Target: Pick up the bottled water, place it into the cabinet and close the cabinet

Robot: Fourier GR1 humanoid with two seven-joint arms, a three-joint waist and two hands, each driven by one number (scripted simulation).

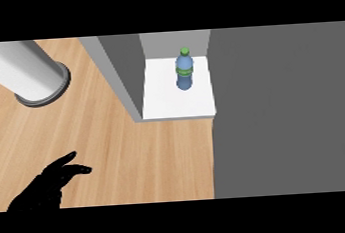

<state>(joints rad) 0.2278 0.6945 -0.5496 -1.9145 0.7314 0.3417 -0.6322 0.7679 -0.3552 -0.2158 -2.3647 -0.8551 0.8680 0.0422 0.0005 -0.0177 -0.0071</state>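
The bottled water (184,72), blue with a green cap, stands upright on the white floor of the cabinet (176,102), toward its back. The cabinet's grey left wall (121,74) frames the opening. A broad grey door panel (286,111) fills the view's right side, and its edge runs along the right of the white floor. My left hand (50,185) rests at the lower left over the wooden counter, fingers bent and a little apart, far from the bottle. No right hand shows anywhere.
A large light-grey cylinder with a dark rim (26,72) stands at the upper left. Bare wooden counter (148,155) stretches between my left hand and the cabinet's front edge.
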